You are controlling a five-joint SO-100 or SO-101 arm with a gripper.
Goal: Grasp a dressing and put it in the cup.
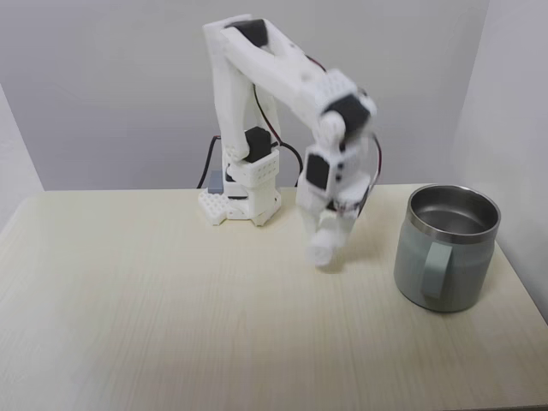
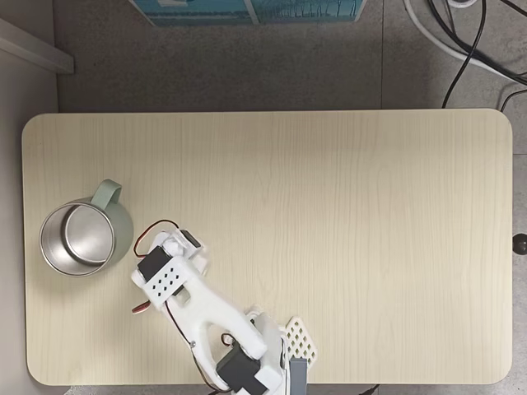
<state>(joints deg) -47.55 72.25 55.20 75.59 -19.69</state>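
Your gripper [image 1: 326, 248] hangs just left of the cup [image 1: 445, 248] in a fixed view, above the surface [image 1: 154, 300], jaws closed on the dressing [image 1: 324, 250], a blurred white lump.

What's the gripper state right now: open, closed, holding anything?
Gripper: looks closed on a small white thing at its tip, likely the dressing; blurred, so not certain. It hangs above the table, left of the cup in this fixed view.
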